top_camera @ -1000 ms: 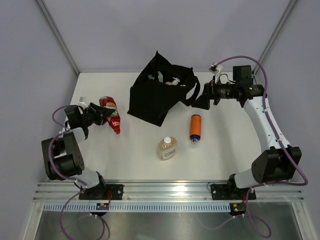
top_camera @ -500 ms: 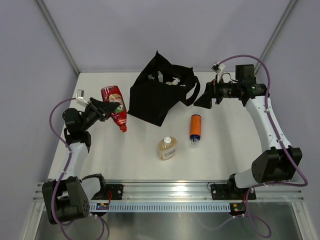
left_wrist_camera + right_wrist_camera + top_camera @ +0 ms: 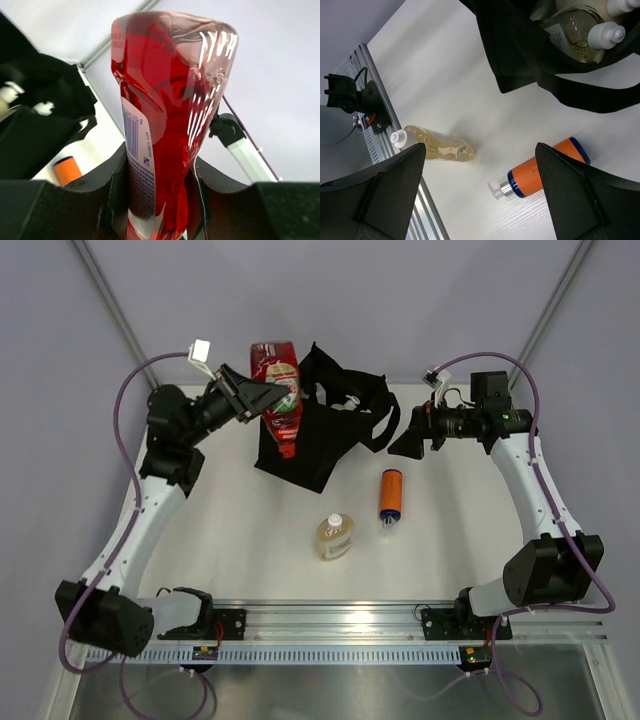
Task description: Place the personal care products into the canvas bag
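My left gripper (image 3: 262,397) clamps the red bottle (image 3: 279,388) over the canvas bag (image 3: 300,455) at upper centre. White-capped bottles (image 3: 580,30) lie inside. The orange bottle (image 3: 390,493) and amber bottle (image 3: 334,537) wait outside. The right gripper (image 3: 405,443) gapes empty.

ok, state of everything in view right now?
red bottle: gripped, in the air over the bag's left edge
left gripper: shut on red bottle
right gripper: open, empty
canvas bag: standing open, bottles inside
orange bottle: lying on table, outside bag
amber bottle: standing on table, outside bag

Red bottle (image 3: 170,100) glossy clear plastic; canvas bag (image 3: 300,445) matt black cloth; table (image 3: 250,530) smooth matt white.
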`<state>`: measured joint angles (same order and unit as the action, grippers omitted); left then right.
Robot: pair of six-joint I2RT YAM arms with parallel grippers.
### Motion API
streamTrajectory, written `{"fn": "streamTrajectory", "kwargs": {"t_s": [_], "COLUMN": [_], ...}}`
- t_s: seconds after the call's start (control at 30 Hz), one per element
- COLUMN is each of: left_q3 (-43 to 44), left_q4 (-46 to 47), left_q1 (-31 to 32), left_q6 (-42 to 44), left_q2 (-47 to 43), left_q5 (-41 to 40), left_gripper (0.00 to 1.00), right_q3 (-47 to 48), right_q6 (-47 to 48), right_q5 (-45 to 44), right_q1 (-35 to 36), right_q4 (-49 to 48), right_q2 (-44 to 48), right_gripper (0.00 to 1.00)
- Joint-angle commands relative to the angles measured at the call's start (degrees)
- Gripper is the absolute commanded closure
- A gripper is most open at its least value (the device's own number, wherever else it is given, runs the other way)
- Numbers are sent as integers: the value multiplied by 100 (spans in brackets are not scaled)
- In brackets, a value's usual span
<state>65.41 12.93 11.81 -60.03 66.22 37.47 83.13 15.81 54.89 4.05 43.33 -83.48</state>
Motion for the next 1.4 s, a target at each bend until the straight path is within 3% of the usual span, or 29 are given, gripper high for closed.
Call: {"fn": "streamTrajectory", "kwargs": {"t_s": [0.0, 0.13, 0.27, 0.53, 0.6, 0.93, 1.23, 1.37], "left_q3": [1051, 2088, 3073, 3400, 3548, 3646, 4557, 5130], "left_q4": [53, -439, -1579, -2118, -2741, -3901, -4368, -4720], "left_q1": [453, 866, 1244, 1350, 1376, 1341, 841, 603], "left_q6": [27, -455, -825, -2415, -2627, -2777, -2970, -2953], "left_q2": [1003, 2007, 2790, 3398, 3407, 3178, 4248, 4654], "left_q5": [-653, -1109, -1541, -1840, -1988, -2482, -2385, -2569], "left_gripper": [100, 100, 100, 100, 100, 99, 95, 85], "right_q3": [-95, -227, -377, -491, -482, -421, -412, -482], "right_q6": [-26, -43, -122, -333, -395, -553, -702, -807], "right_q5": [-5, -84, -102, -23, 30, 179, 311, 381], "right_q1": [-63, -133, -229, -362, -362, -528, -564, -564], "right_q4": [-149, -202, -316, -483, -536, -694, -844, -940], "right_q2": [297, 464, 631, 772, 755, 596, 535, 552], "right_gripper": [1, 1, 0, 1, 0, 1, 0, 0]}}
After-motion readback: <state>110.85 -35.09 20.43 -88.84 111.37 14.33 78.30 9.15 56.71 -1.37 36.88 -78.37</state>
